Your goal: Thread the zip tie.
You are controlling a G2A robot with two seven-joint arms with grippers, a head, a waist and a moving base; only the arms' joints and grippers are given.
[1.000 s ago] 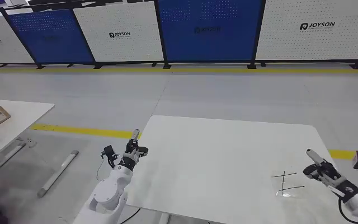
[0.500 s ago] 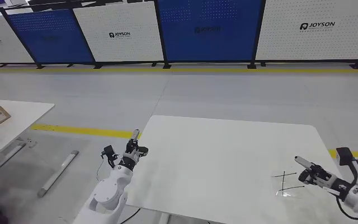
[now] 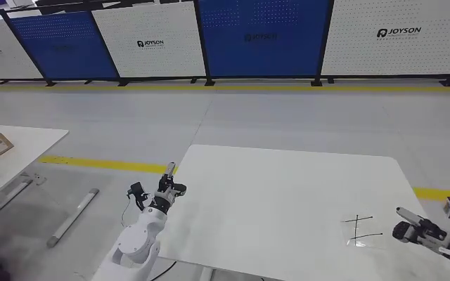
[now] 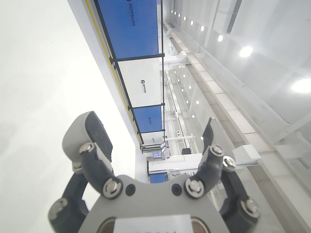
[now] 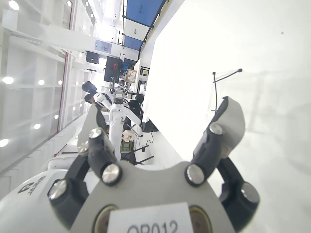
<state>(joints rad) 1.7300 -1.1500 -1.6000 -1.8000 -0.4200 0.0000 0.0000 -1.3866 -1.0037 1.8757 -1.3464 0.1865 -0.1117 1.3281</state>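
Thin black zip ties (image 3: 360, 226) lie crossed on a clear plastic sheet (image 3: 360, 242) near the front right of the white table (image 3: 281, 204). My right gripper (image 3: 401, 221) hovers just right of them, open and holding nothing. The right wrist view shows the zip ties (image 5: 215, 90) on the table beyond the right gripper (image 5: 160, 115), close to one fingertip (image 5: 226, 105). My left gripper (image 3: 171, 177) stands at the table's left edge, far from the ties. In its own wrist view the left gripper (image 4: 153, 132) is open and holds nothing.
The table's right edge and front edge run close to the right arm. Beside the left gripper lies bare white table (image 4: 36, 61). Blue and white pegboard panels (image 3: 264, 38) stand across the floor behind.
The right gripper swung in toward the zip ties, then drew back toward the front right corner. The left arm has not moved, and the ties lie as before.
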